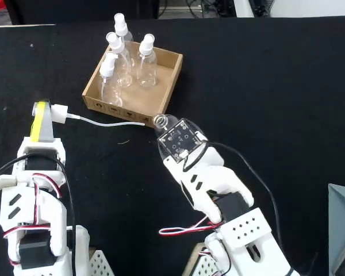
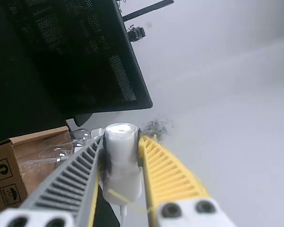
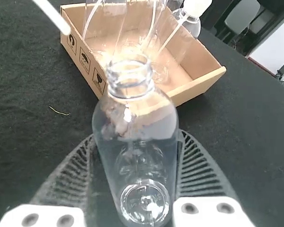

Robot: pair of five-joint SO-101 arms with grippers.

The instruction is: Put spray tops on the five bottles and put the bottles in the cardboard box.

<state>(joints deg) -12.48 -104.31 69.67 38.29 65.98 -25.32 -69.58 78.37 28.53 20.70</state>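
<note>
Left end effector (image 2: pixel 120 140) was clamped on spray top (image 2: pixel 121 163). Right end effector (image 3: pixel 135 142) gripped uncapped bottle (image 3: pixel 132 113) beside cardboard box (image 1: pixel 173 81) holding four capped bottles (image 1: pixel 127 60).

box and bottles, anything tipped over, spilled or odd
Nothing is tipped or spilled. The four capped bottles stand upright in the box. The one oddity is a small thin scrap lying on the table near the box.
</note>
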